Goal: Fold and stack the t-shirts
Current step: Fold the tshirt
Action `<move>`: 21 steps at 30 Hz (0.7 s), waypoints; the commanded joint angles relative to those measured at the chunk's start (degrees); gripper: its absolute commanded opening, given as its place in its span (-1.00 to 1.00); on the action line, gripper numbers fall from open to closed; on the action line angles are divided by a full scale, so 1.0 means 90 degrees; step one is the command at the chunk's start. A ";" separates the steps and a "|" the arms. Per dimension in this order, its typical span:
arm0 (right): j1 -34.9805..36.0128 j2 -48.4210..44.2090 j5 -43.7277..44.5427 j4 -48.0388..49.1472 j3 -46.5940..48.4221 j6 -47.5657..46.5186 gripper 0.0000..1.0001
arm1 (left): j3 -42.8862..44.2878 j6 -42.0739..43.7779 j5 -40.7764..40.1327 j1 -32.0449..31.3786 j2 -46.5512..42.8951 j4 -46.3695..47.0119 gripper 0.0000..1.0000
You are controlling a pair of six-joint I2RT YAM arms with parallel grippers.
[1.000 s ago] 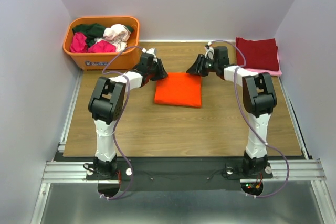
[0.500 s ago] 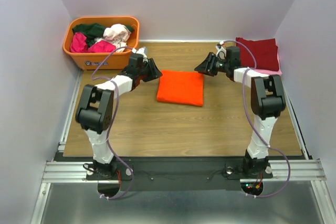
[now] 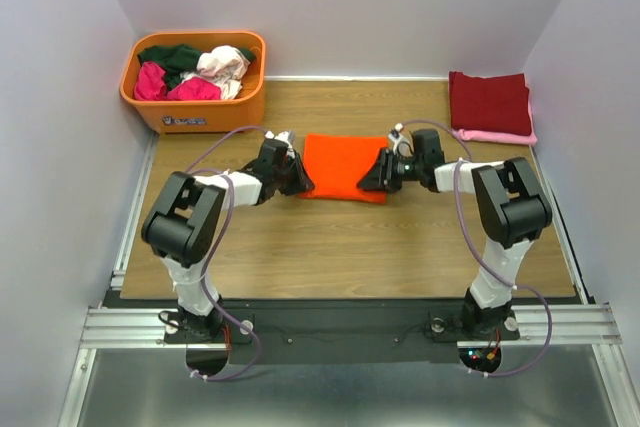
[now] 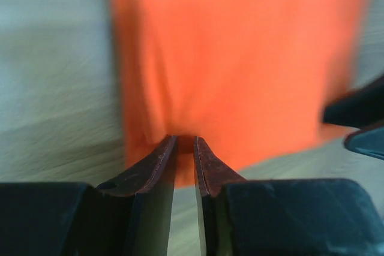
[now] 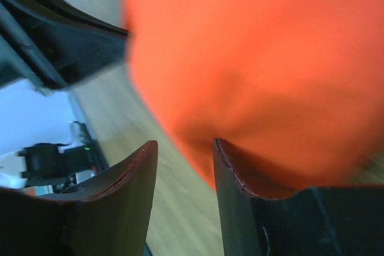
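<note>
1. T-shirt heap (image 3: 195, 72): crumpled dark green, magenta and whitish-pink cloth filling the tub (image 3: 205, 115), a rigid orange bin at the far left corner of the table (image 3: 330, 247).
2. Left gripper (image 3: 300, 185): lowered to the table at the near left corner of the orange t-shirt; in the left wrist view its two fingers stand almost together with the orange cloth lying beneath the tips; creases fan out from that point; not gripping the shirt's edge.
3. Orange t-shirt (image 3: 340, 167): folded to a flat, roughly square pad; lying on the bare wood at mid-table, slightly toward the far side; between the two grippers, each meeting one of its near corners.
4. Right gripper (image 3: 364, 184): low at the near right corner of the orange t-shirt; in the right wrist view its fingers are spread apart, wood showing in the gap; the cloth's edge lies beneath one finger (image 5: 252, 172) and across the mouth; not clamped on anything.
5. Dark red t-shirt (image 3: 489, 100): folded flat at the far right corner of the table; resting on top of the pink t-shirt (image 3: 500, 136), whose near edge shows beneath it; well apart from both grippers.
</note>
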 commanded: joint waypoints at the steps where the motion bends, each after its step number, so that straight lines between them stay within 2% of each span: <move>1: -0.0195 0.0327 0.0312 0.0118 -0.0353 -0.0521 -0.06 | -0.0317 -0.0249 -0.0198 0.0069 0.0435 0.0120 -0.42; 5: -0.0478 0.0309 0.0361 0.0079 -0.0539 -0.0649 -0.09 | -0.0668 -0.0493 -0.0237 0.0079 0.0290 0.0101 -0.43; 7: -0.0488 -0.0100 0.0420 -0.0271 -0.0423 -0.0824 -0.08 | -0.0825 -0.0542 -0.0315 0.0069 -0.0090 -0.0025 -0.39; 9: -0.0478 -0.0664 0.0653 -0.0856 -0.0238 -0.1028 0.00 | -0.0835 -0.0368 -0.0664 -0.0018 -0.0654 -0.0366 -0.23; 10: -0.0478 -0.0862 0.0857 -0.1110 -0.0178 -0.1126 0.05 | -0.0787 -0.0280 -0.0889 -0.0077 -0.0852 -0.0513 -0.04; 11: -0.0488 -0.1076 0.1304 -0.1567 -0.0120 -0.1214 0.09 | -0.0699 -0.0172 -0.1123 -0.0299 -0.1037 -0.0891 0.04; 12: -0.0488 -0.1272 0.1550 -0.1774 -0.0090 -0.1292 0.16 | -0.0592 -0.0055 -0.1377 -0.0427 -0.1223 -0.1069 0.13; 13: -0.0517 -0.1632 0.1852 -0.1999 0.0007 -0.1322 0.30 | -0.0291 0.0168 -0.1950 -0.0603 -0.1486 -0.1264 0.30; 15: -0.0527 -0.1917 0.2770 -0.2643 0.0076 -0.1332 0.50 | 0.0100 0.0414 -0.2461 -0.1138 -0.1596 -0.1763 0.41; 16: -0.0556 -0.2170 0.3141 -0.2887 0.0173 -0.1303 0.75 | 0.0518 0.0531 -0.2889 -0.1316 -0.1576 -0.1977 0.49; 18: -0.0576 -0.2367 0.4124 -0.3532 0.0251 -0.1245 0.96 | 0.0931 0.0834 -0.3233 -0.1677 -0.1431 -0.2369 0.50; 20: -0.0693 -0.2552 0.4800 -0.4010 0.0310 -0.1206 1.00 | 0.1622 0.1145 -0.3779 -0.2214 -0.0925 -0.2584 0.51; 21: -0.0742 -0.2611 0.4988 -0.4138 0.0301 -0.1176 1.00 | 0.1626 0.1263 -0.3782 -0.2380 -0.0748 -0.2672 0.50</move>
